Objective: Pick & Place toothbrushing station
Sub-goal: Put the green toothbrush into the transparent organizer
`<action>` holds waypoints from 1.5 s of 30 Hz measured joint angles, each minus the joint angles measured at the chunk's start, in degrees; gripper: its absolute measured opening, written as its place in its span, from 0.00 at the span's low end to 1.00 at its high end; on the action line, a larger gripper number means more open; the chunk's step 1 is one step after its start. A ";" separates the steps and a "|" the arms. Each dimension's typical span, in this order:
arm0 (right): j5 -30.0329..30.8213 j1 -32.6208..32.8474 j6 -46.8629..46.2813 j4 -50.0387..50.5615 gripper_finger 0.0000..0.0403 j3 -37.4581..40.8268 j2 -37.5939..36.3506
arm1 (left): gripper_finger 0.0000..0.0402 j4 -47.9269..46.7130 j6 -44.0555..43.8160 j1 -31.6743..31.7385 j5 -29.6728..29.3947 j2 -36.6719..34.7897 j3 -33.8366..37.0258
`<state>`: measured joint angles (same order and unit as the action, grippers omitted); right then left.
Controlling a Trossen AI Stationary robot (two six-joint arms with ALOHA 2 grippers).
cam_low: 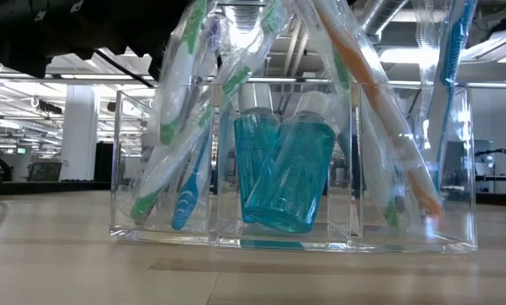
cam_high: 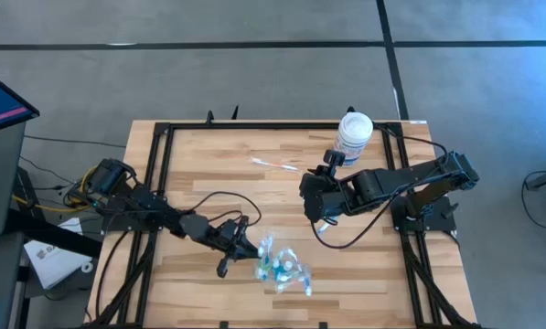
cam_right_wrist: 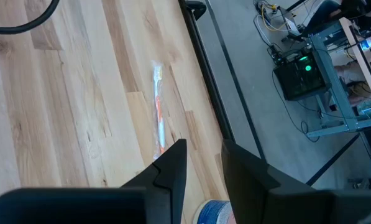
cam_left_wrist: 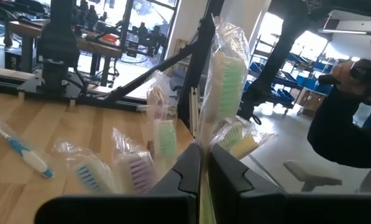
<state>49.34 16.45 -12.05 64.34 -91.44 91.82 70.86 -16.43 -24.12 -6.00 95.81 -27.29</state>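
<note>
The wooden bench [cam_high: 208,174] carries everything, and the clear tray [cam_low: 405,229] of the toothbrushing station serves as the landmark: it sits near the bench's front edge, a little toward the right arm's side of the middle. The left arm reaches across from its corner of the bench, and the left pincer [cam_high: 247,239] ends right at the tray's left side; its fingers [cam_left_wrist: 191,171] are clenched on a wrapped green toothbrush [cam_left_wrist: 225,78] that stands upright above the tray's other wrapped brushes. The right arm lies behind the tray and to its right, and the right pincer [cam_high: 315,208] hangs above the bench with its jaws partly released and nothing seen between them. A big white tub [cam_high: 354,135] with a blue label stands well behind the tray, toward the bench's far right corner. Inside the tray, the middle compartment holds two teal bottles [cam_low: 278,169] leaning together, the left compartment holds wrapped green and blue toothbrushes [cam_low: 180,182] leaning at angles, and the right compartment holds an orange-handled wrapped toothbrush [cam_low: 388,127] tilted across it. A loose wrapped toothbrush [cam_high: 274,164] with orange on it lies flat on the bench behind the tray, left of the tub. A blue-and-white toothbrush [cam_left_wrist: 17,146] lies on the bench close to the tray.
</note>
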 joint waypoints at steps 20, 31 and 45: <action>-0.02 0.02 -0.01 -0.02 0.23 0.00 0.00 | 0.01 -3.57 2.47 -1.82 -3.39 1.46 -0.05; -0.02 0.00 0.00 -0.04 0.23 0.00 0.01 | 0.01 -3.59 2.45 -1.70 -3.79 2.45 -0.11; -0.02 -0.02 0.00 -0.04 0.23 0.00 0.01 | 0.01 -4.41 2.42 -1.81 -4.15 2.49 -0.11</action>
<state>49.32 16.43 -12.05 64.29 -91.44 91.83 66.45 -14.01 -25.93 -10.15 98.30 -27.40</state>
